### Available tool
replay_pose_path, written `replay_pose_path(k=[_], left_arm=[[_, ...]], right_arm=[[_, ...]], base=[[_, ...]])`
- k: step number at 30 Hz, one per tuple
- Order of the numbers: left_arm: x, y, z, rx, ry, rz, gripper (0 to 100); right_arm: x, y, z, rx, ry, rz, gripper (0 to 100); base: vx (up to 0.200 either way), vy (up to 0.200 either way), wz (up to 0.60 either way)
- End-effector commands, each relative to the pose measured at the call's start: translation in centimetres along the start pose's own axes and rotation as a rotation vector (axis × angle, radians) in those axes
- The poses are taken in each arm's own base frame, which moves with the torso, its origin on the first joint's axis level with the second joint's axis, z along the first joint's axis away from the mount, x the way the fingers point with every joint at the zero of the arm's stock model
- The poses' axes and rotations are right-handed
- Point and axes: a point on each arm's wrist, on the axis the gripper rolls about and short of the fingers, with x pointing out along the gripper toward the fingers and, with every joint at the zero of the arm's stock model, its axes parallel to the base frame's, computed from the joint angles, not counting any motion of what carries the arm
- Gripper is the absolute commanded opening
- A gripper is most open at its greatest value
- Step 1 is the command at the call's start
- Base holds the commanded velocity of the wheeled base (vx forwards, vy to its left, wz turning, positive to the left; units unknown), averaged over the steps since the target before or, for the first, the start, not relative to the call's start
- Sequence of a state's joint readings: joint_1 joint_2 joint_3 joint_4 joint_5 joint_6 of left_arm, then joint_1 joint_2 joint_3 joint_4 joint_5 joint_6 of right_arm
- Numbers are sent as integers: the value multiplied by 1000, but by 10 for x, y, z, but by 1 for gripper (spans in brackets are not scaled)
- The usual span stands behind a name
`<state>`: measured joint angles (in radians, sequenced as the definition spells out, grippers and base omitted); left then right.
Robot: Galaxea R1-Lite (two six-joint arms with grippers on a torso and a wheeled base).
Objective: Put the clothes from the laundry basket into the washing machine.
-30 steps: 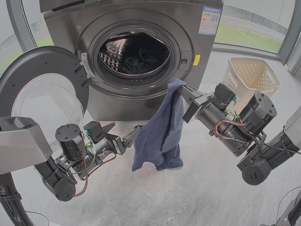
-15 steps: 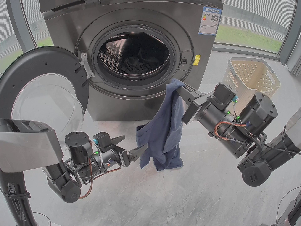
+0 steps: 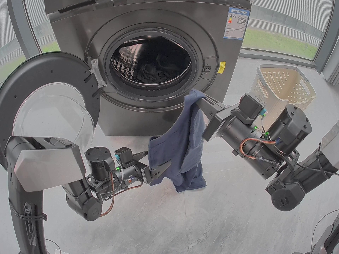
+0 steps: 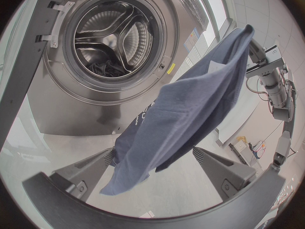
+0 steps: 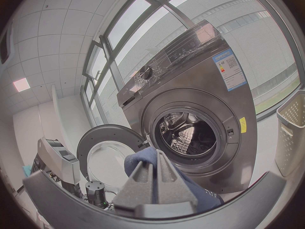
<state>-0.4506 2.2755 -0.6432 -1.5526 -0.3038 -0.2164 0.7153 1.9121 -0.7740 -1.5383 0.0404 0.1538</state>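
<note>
Head: blue shirt point(image 3: 183, 141) hanging limp from clamped right pincer point(image 3: 198, 100), just before washer point(image 3: 212, 29) mouth. Best to gather the dangling hem first, then feed in high.
Left wrist: left pincer point(image 4: 153, 152) spread wide, hem between fingers, ungripped.
Right wrist: pinching bunched collar end, soft, floppy.

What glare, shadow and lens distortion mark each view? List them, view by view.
Head view: daylight from the windows behind, glare on the film-wrapped top of the washing machine. Left wrist view: fisheye bowing, black corners, bright highlights on the steel drum. Right wrist view: same fisheye bending the window frames, black corners, a glowing ceiling light.
</note>
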Motion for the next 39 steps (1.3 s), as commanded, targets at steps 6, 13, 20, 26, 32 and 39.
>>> replay_pose_path(k=[6, 13, 20, 26, 32, 39], left_arm=[[11, 5, -4, 5, -16, -2, 0], [7, 1, 14, 15, -63, -8, 0], [-15, -6, 53, 36, -157, 2, 0], [-67, -12, 98, 61, -269, 122, 0], [-102, -26, 126, 76, -368, 128, 0], [-103, -28, 142, 95, -447, 149, 0]], right_arm=[[0, 1, -4, 5, 10, 5, 0], [0, -1, -4, 3, 12, -3, 0], [-1, -9, -3, -4, 10, -27, 0], [-10, -29, 0, -14, 22, -81, 0], [-34, -35, -19, 1, 137, -114, 0], [-32, -39, -17, -13, 127, -126, 0]], base=[[0, 0, 0], [0, 0, 0], [0, 0, 0], [0, 0, 0], [0, 0, 0], [0, 0, 0]])
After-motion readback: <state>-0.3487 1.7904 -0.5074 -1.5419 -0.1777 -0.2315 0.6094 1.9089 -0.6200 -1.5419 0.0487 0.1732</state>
